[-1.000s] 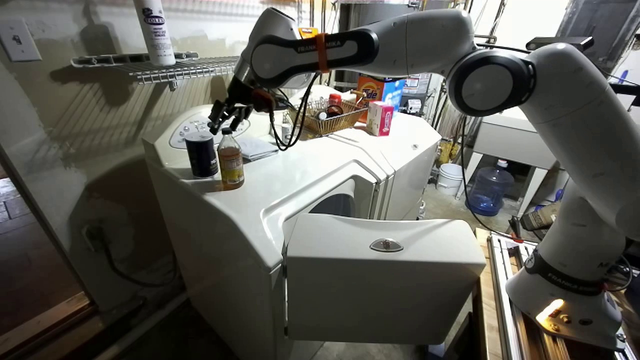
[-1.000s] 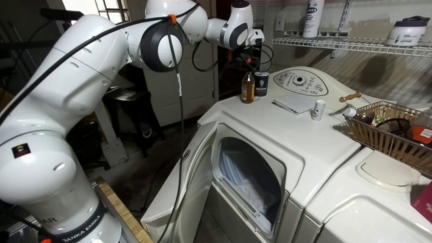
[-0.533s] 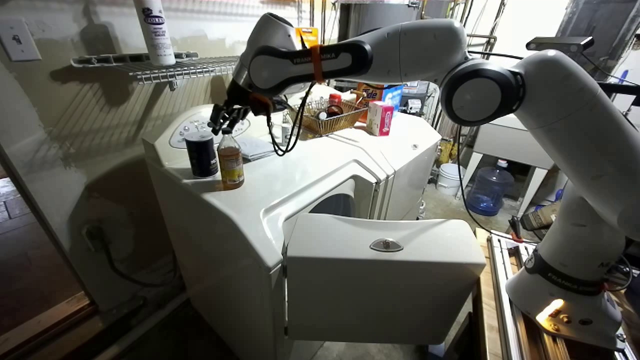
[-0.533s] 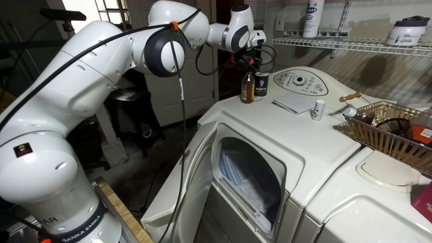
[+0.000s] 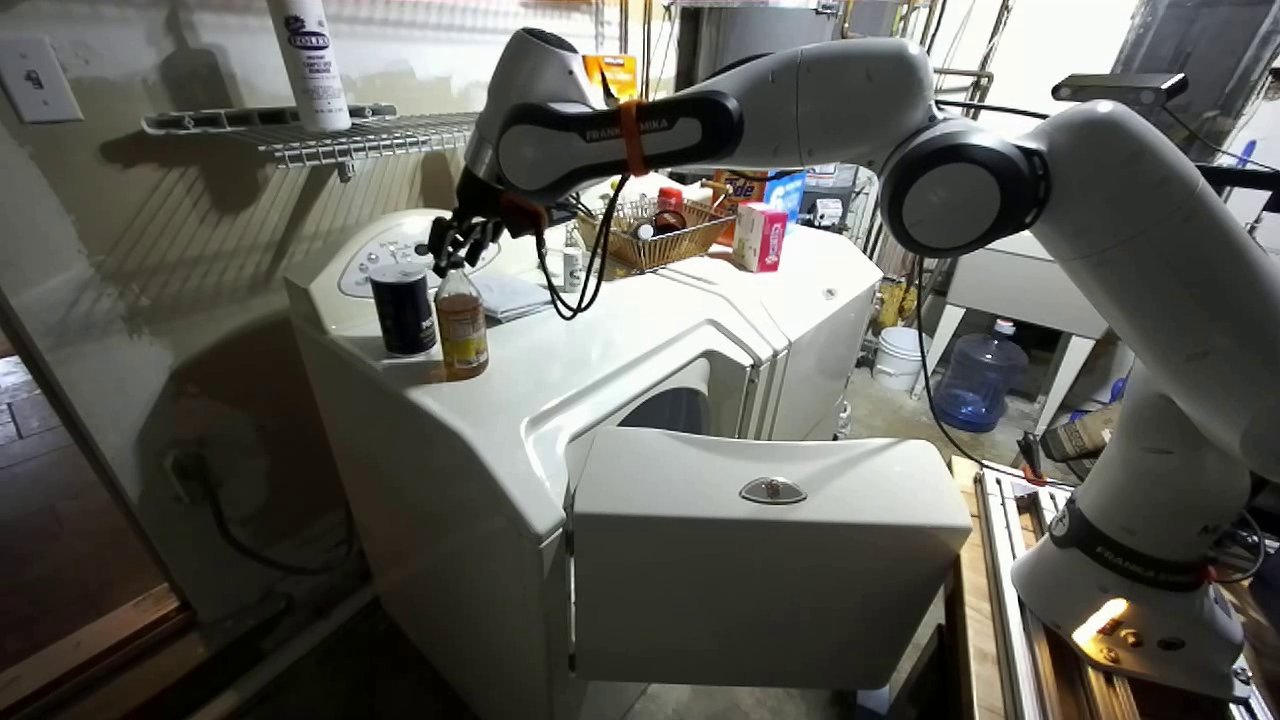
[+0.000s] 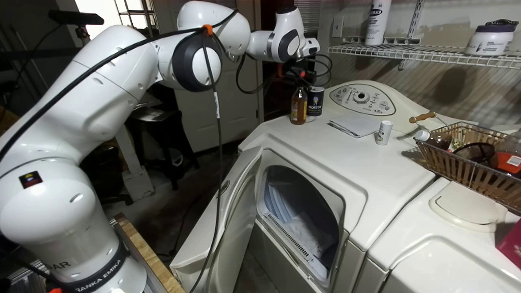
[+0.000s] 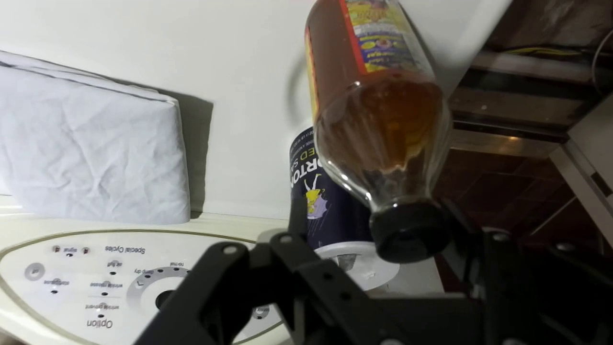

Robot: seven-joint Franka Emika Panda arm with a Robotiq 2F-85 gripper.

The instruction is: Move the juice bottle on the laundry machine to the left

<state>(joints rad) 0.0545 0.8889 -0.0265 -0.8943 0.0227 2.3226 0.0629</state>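
The laundry machine point(image 5: 610, 320) has its door point(image 5: 770, 590) swung open. The gripper point(image 7: 375, 218) is lower than one second ago: fingers point(image 7: 298, 218) apart, black cap point(image 7: 407, 232) between them, nothing gripped. A folded cloth point(image 7: 105, 143) lies near. The salt canister point(image 6: 315, 101) stands just beside the juice bottle point(image 5: 462, 330), upright near the machine's edge, navy.

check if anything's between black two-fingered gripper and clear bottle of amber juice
Nothing visible: the wrist view shows the bottle with its black cap framed by the open gripper. The navy cylindrical Morton canister stands close beside the bottle, not in between.
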